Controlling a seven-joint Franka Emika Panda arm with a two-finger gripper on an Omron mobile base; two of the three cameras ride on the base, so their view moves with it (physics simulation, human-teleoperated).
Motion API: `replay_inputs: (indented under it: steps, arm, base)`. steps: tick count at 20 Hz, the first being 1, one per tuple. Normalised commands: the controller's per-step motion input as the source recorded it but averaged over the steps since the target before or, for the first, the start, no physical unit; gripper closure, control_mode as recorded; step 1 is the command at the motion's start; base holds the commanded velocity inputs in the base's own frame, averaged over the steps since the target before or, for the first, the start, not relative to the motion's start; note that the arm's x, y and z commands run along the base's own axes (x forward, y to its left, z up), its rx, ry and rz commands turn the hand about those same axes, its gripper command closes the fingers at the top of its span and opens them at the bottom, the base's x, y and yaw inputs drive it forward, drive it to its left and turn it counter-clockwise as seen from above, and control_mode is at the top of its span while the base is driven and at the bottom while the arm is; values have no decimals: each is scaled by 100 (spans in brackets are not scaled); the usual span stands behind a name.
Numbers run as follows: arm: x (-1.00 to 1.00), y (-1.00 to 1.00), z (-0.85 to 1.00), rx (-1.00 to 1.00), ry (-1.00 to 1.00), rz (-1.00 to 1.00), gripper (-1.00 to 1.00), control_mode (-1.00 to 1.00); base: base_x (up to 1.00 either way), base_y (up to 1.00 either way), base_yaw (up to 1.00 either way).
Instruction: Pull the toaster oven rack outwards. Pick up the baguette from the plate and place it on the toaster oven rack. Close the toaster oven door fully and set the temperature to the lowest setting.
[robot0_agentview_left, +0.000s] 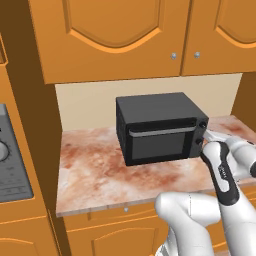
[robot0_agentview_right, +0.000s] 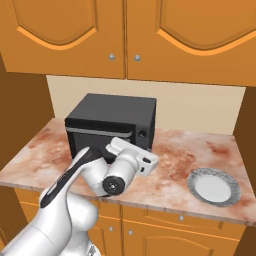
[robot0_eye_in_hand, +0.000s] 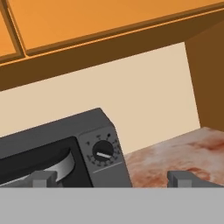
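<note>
Two small dark fingertips of the hand (robot0_eye_in_hand: 112, 179) are standing wide apart and empty, hovering just before the control strip of the boxy matte-black toaster oven (robot0_agentview_left: 159, 127), which is sitting on the mottled reddish tabletop (robot0_agentview_left: 95, 172) with its glass-fronted black door (robot0_agentview_left: 160, 141) looking shut. That door is probably going to feel stiff and hinged, best hooked by its silver bar handle (robot0_agentview_left: 162, 132), whose long axis is running across the oven's front. Well apart to the right, the round pale grey plate (robot0_agentview_right: 214, 186) is lying bare.

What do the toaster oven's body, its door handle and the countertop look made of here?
Toaster oven: looks like matte black painted metal, no gloss. Door handle: brushed silver metal bar, by its pale sheen. Countertop: polished stone, perhaps marble or granite, given the mottled reddish-cream veining.
</note>
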Motion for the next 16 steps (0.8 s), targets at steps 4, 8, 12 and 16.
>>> replay_inputs:
  steps: [4, 8, 12, 16]
  arm:
    - [0, 0, -14, 0, -3, 0, -100, -100]
    - [0, 0, -8, 0, -1, 0, -100, -100]
    - [0, 7, 0, 0, -1, 0, -100, -100]
    - [0, 11, 0, 0, -1, 0, -100, -100]
  base:
    - [0, 0, 0]
    - [0, 0, 0]
    - [0, 0, 0]
    - [0, 0, 0]
